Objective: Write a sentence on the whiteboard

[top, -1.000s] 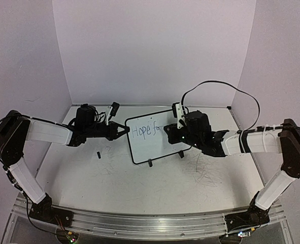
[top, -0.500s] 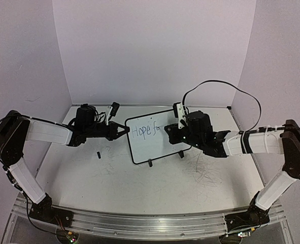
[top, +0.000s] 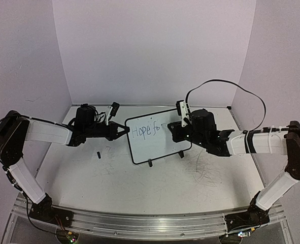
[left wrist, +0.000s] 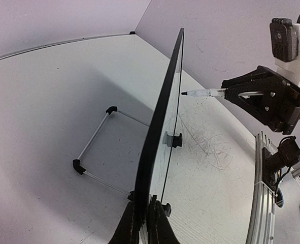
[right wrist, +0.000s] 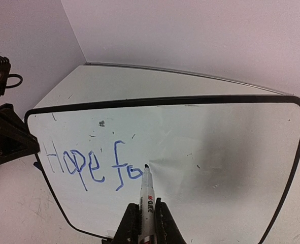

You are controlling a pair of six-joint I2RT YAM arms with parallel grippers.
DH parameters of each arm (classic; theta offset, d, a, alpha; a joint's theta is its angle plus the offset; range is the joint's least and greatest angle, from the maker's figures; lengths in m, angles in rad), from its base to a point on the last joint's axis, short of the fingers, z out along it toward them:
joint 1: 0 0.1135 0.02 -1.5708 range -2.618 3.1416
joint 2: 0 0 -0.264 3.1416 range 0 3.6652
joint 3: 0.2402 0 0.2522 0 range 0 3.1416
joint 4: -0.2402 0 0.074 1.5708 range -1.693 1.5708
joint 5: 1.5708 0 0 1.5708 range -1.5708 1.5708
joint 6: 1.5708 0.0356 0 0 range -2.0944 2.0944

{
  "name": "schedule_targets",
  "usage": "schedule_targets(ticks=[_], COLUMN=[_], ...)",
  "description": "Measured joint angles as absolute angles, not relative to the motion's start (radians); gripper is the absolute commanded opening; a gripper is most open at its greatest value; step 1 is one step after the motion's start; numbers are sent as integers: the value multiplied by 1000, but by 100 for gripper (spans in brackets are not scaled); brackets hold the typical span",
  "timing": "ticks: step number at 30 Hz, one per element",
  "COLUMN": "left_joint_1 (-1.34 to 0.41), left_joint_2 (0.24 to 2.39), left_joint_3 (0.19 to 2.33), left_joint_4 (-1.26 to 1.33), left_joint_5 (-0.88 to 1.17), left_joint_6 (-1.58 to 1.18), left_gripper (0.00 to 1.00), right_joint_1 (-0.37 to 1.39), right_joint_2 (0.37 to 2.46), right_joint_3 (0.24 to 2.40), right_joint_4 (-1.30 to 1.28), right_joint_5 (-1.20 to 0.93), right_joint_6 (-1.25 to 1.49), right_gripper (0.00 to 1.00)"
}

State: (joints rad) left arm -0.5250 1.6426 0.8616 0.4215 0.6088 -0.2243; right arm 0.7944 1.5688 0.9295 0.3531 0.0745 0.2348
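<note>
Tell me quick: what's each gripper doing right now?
Left gripper: closed, clamping the edge of the whiteboard.
Right gripper: closed, holding the marker.

A small black piece (top: 98,154) lies on the scuffed, scribble-marked white table (top: 139,188).

The whiteboard (top: 152,145) stands upright mid-table, walling front from back. The left gripper (top: 125,130) blocks its left edge; the right gripper (top: 170,132) and marker (right wrist: 146,197) crowd its face. Open table (top: 155,193) lies toward the arm bases, bar a small black piece (top: 98,154) at the left.
</note>
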Motion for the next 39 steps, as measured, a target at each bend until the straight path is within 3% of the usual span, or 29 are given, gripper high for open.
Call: schedule_targets(ticks=[39], left_joint_1=[-525], left_joint_2=[1637], left_joint_3=[861], left_joint_4=[409], left_joint_5=[606], left_joint_6=[-217], left_gripper=[0], right_joint_1=[797], right_joint_2=[1610], right_joint_3=[958], right_joint_4=[353], right_joint_5=[88], right_joint_6=[251], right_gripper=[0])
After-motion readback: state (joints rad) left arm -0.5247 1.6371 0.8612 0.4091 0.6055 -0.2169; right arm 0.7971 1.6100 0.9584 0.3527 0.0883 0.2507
